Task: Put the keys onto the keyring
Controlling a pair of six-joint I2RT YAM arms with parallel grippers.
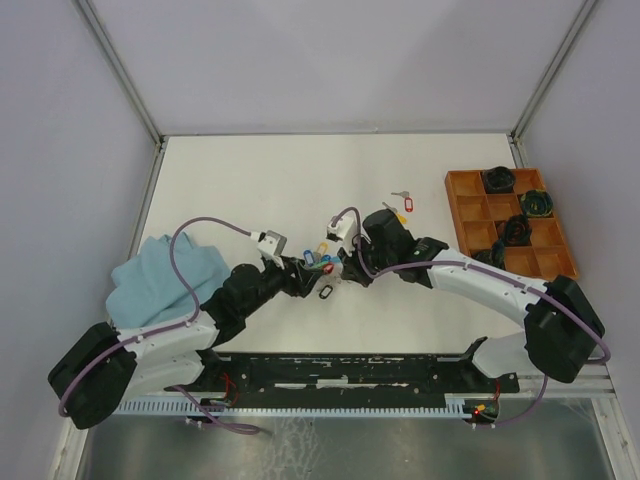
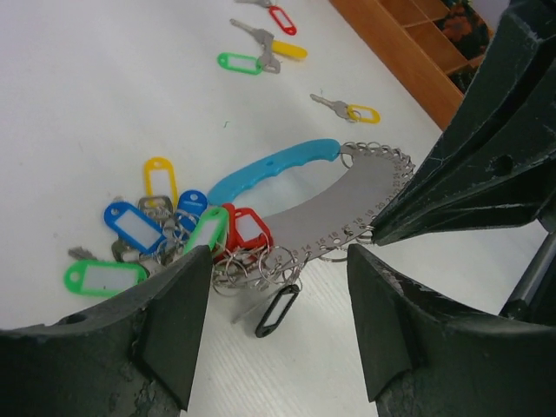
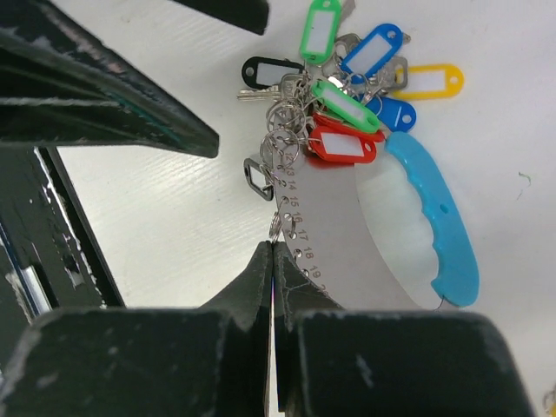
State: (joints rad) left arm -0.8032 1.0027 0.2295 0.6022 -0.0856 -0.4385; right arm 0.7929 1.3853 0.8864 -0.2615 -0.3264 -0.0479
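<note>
Overhead, left-wrist and right-wrist views of the white counter (image 1: 250, 180). The keyring (image 3: 339, 252), a flat grey metal crescent pierced by a row of numbered holes with small split rings and closed across its inner side by a bright blue handle (image 3: 434, 234), sits near the middle of the counter between the two arms. The right end effector (image 3: 274, 248) is closed, with its fingertips pinched together on the outer edge of the grey crescent beside the numbered holes. The left end effector (image 2: 278, 261) is open. Its two dark fingers (image 2: 174, 330) stand wide apart and hold nothing, and they point at the ring-bearing end of the crescent. A cluster of tagged keys (image 2: 208, 230) hangs from the small rings at that end, fanned over the counter with green, blue, yellow and red tags. A black-framed tag (image 2: 278, 310) lies nearest the gap between the left fingers. Loose keys (image 2: 239, 62) lie apart from the keyring farther up the counter, toward the tray: one with a green tag, two with yellow tags (image 2: 360, 113) and one with a red tag (image 1: 404, 207). An orange compartment tray (image 1: 450, 195) at the far right holds dark coiled bundles (image 1: 515, 228) in several cells. A light blue cloth (image 1: 160, 275) lies crumpled at the left edge, partly under the left arm's cable.
</note>
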